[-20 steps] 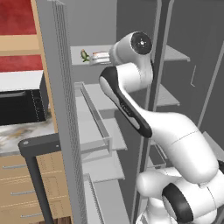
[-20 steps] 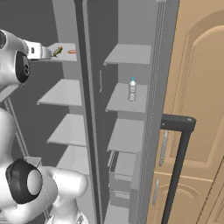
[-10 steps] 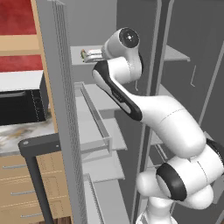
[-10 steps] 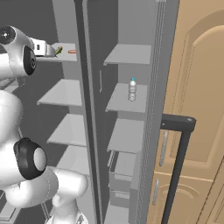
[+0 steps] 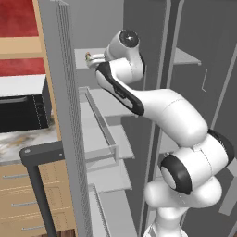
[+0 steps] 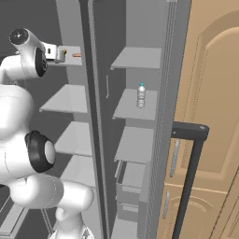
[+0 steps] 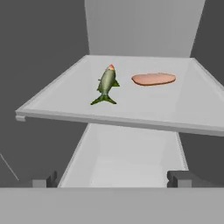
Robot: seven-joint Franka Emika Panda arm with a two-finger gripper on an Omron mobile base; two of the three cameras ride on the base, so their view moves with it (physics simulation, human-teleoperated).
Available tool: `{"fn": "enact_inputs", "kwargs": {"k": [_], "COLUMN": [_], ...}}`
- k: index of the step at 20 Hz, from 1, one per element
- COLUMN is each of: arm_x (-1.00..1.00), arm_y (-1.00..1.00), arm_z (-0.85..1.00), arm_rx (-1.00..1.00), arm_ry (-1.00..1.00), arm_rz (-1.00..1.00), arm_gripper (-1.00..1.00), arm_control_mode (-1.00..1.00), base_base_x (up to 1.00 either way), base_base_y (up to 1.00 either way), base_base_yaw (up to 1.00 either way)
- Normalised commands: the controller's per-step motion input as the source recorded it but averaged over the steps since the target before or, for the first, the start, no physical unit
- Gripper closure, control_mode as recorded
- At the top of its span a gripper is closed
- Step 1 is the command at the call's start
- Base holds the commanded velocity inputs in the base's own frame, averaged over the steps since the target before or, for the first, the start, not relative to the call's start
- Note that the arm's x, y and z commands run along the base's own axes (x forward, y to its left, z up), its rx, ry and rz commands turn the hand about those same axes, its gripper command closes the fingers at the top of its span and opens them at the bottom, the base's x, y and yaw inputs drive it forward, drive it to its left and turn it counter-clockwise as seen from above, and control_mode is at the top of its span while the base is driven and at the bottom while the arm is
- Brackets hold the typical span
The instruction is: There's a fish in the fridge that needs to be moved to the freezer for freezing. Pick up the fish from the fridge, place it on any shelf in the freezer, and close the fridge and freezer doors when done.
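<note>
1. the gripper (image 7: 112, 178) stands spread wide with nothing between its fingers (image 7: 180, 178), short of the front edge of the fridge's upper shelf (image 7: 131, 120).
2. the fish (image 7: 106, 84) lies on that shelf, tail toward the camera and red-tipped head away, well apart from the fingertips.
3. just beside the fish, on the same shelf and not touching it, lies a flat orange-pink piece (image 7: 153, 79).
4. compared with a second ago, the arm's upper joint (image 5: 126, 42) has swung from beside the middle divider across toward the open fridge door (image 5: 65, 115), and the hand (image 5: 95, 59) now reaches closer to the top shelf.
5. in the right base view the hand (image 6: 57, 53) sits at the top shelf's level, with the orange-pink piece (image 6: 77, 55) just past it; only a sliver of the fish can be made out there.
6. the gripper's spread matches the earlier pictures as far as can be told.
7. the freezer (image 6: 135, 135) stands open with a small bottle (image 6: 141, 95) on its second shelf, unmoved; its door (image 6: 200, 116) is open too.
</note>
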Motion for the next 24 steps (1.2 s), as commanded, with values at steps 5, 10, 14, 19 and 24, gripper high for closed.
{"fn": "enact_inputs", "kwargs": {"k": [5, 10, 14, 19, 24], "arm_x": [0.3, 0.28, 0.32, 0.34, 0.34], "arm_y": [0.14, 0.14, 0.11, 0.0, 0.07], "arm_z": [-0.1, -0.12, -0.05, 0.0, -0.15], "arm_rx": [-0.01, -0.02, 0.0, 0.0, 0.0], "arm_ry": [0.01, 0.04, 0.0, 0.0, 0.0], "arm_rz": [0.0, 0.0, 0.0, 0.0, 0.0], "arm_gripper": [-1.0, -1.0, -1.0, -1.0, -1.0], "arm_control_mode": [-1.0, -1.0, -1.0, -1.0, -1.0], "base_base_x": [0.0, 0.0, 0.0, 0.0, 0.0], "base_base_y": [0.0, 0.0, 0.0, 0.0, 0.0], "base_base_yaw": [0.0, 0.0, 0.0, 0.0, 0.0]}}
